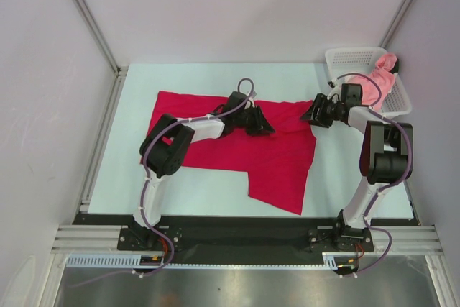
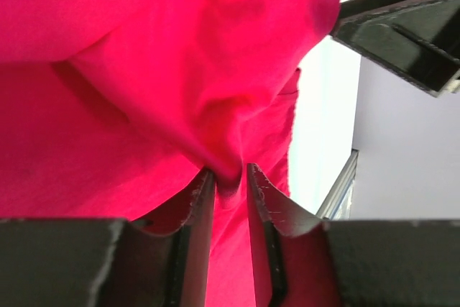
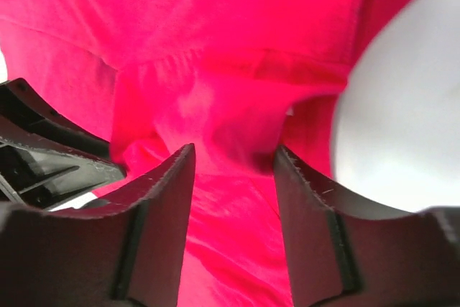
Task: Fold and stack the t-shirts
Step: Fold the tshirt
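- Top external view shows the pale worktop [image 1: 208, 186] filling the space between the white walls, with both arm bases bolted along its near edge.
- The crimson t-shirt [image 1: 277, 159] lies on the middle of the worktop. It is mostly flat, its long side running left to right, and one flap hangs down toward the near edge on the right.
- The left arm [image 1: 169, 150] bends up from its base and reaches right across the shirt. The right arm [image 1: 384, 152] rises from its base and reaches left toward the shirt's far right corner.
- A white mesh basket [image 1: 351, 55] sits at the far right corner of the worktop.
- The pink t-shirt [image 1: 384, 77] is crumpled inside the basket, part of it draped over the right rim.
- The left pincer [image 1: 260, 121] rests on the upper middle of the crimson t-shirt. In the left wrist view the left pincer [image 2: 228, 174] is clenched on a narrow fold of red cloth, which rises in a bunched peak above the fingertips [image 2: 203, 185].
- The right pincer [image 1: 314, 113] sits at the shirt's far right edge, near the left one. In the right wrist view the right pincer [image 3: 233, 156] has its fingers [image 3: 305, 177] standing apart on either side of a raised hump of red cloth. I cannot tell whether they are squeezing it.
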